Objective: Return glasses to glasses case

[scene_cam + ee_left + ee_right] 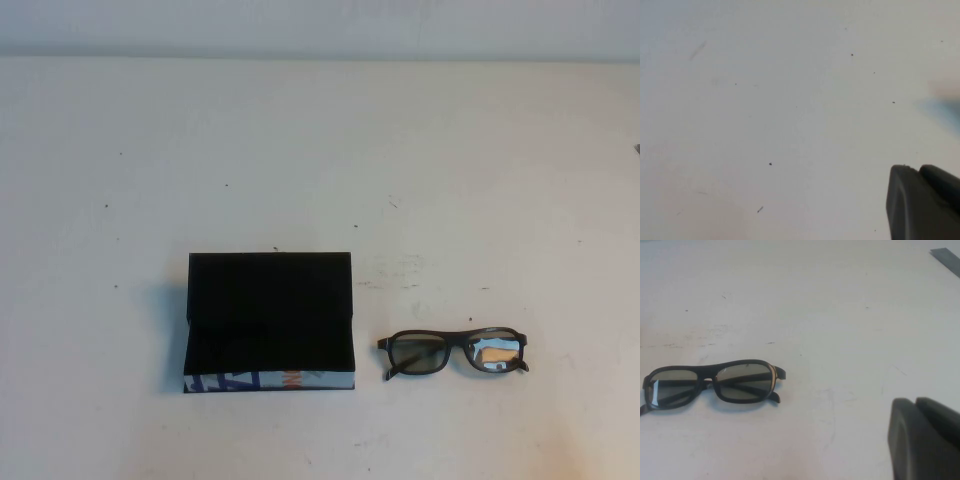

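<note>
Counter [320, 150]: pale, lightly speckled, bare apart from the two task items.

Glasses case [269, 320]: black box sitting toward the robot's left of centre, lid flat and hinged back, dark lining exposed, white printed side facing the camera. Nothing lies inside it as far as the high view shows.

Glasses [453, 352]: folded, resting on the counter just beside the case on its right, lenses facing up and forward, apart from the case. Also seen in the right wrist view [712, 386], lying free with nothing touching them.

Left tool [922, 202]: only a dark corner of it shows in its wrist view, over bare counter; pressed together, holding nothing. Right tool [925, 437]: likewise a dark corner only, near the glasses but well clear of them; pressed together, holding nothing.

Progress: case stands open, so that part looks ready. Grasp, carry, placement and lid closing all remain.
</note>
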{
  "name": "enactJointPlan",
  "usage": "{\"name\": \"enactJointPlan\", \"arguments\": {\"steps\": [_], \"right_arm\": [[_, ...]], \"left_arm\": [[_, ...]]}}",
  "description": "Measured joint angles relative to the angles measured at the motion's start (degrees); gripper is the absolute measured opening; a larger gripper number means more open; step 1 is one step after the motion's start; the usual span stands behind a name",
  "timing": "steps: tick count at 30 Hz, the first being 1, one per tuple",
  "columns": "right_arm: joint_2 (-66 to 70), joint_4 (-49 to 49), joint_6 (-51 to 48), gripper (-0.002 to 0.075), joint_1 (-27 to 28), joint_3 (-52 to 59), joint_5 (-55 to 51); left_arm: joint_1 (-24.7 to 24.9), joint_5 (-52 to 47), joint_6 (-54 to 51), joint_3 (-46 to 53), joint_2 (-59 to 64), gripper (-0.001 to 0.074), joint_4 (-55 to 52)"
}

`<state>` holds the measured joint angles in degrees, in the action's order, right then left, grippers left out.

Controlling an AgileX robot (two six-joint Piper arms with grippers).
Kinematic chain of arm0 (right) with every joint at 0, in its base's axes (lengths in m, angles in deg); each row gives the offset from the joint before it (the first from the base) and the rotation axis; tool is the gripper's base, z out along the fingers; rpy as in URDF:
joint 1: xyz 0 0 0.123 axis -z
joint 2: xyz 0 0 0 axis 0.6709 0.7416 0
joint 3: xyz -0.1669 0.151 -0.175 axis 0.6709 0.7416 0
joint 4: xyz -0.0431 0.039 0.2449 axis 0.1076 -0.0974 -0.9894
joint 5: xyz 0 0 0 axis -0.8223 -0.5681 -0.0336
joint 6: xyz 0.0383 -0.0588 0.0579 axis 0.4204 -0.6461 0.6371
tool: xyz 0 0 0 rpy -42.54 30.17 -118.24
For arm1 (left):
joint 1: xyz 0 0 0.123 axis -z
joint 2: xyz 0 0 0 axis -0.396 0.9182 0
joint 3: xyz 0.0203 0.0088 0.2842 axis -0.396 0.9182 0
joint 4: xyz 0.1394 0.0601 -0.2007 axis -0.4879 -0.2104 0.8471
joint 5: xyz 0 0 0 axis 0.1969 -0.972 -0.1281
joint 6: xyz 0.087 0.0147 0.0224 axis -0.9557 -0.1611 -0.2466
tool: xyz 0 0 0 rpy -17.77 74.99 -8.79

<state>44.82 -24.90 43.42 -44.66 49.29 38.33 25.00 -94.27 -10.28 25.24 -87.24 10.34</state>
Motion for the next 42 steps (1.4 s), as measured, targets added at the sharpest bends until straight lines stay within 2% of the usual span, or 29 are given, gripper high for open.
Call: {"name": "enactJointPlan", "arguments": {"steps": [29,32,42], "right_arm": [[0.00,-0.76,0.00,-0.0013,0.00,0.00,0.63],[0.00,-6.61,0.00,-0.0013,0.00,0.00,1.99],[0.00,-40.42,0.00,-0.0013,0.00,0.00,12.16]], "left_arm": [[0.00,0.00,0.00,0.00,-0.13,-0.0001,-0.10],[0.00,0.00,0.00,0.00,-0.13,-0.0001,-0.10],[0.00,0.00,0.00,0.00,-0.13,-0.0001,-0.10]]}}
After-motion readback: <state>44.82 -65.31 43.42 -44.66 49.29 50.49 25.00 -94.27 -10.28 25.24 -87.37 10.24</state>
